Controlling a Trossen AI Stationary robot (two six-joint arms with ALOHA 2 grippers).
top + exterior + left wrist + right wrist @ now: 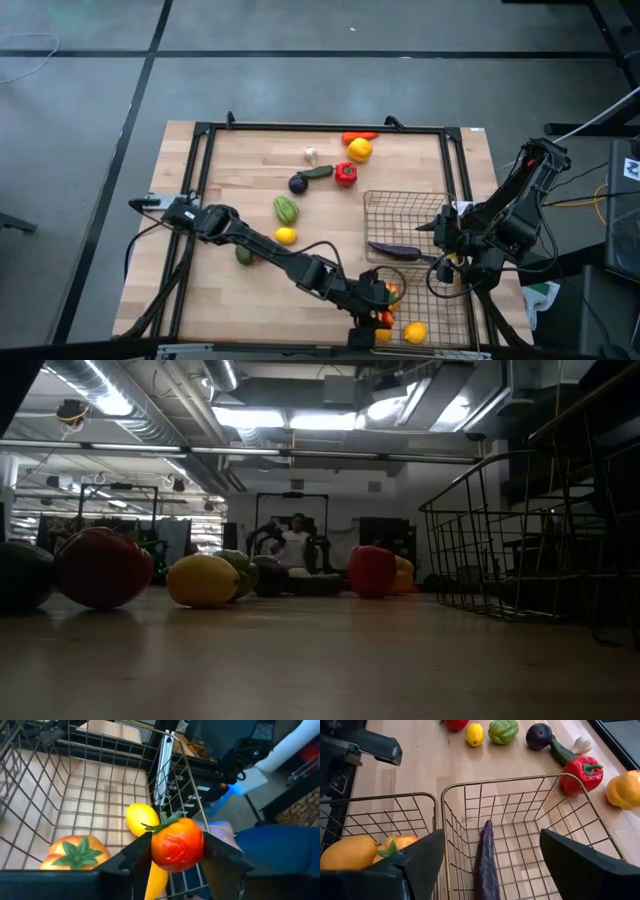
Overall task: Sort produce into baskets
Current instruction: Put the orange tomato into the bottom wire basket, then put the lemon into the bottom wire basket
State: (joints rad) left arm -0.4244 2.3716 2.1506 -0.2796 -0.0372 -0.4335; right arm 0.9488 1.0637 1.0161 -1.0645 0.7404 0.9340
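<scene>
My left gripper (177,857) is shut on a red tomato (177,845) over the near wire basket (65,795), by the table's near right corner (386,318). In that basket lie an orange tomato (75,852) and a lemon (141,817). The far basket (405,215) holds a purple eggplant (486,860). My right gripper (492,865) hangs open above the far basket's right side, with nothing between its fingers. More produce rests on the table: a red pepper (345,174), a yellow pepper (359,150), garlic (311,155), a green pepper (286,209) and a lemon (286,236). My left gripper pinches the red tomato by its two opposite sides (156,851) between its two fingers. The fingers slant down, coming from the table's left. The tomato is lifted clear above the near basket's floor, its green stem (167,821) turned upward.
The two baskets stand side by side along the right edge, their wire walls (500,540) rising above the table. A black frame (320,128) borders the board. An avocado (244,255) lies beside my left arm. A person sits in the room beyond the table (295,540).
</scene>
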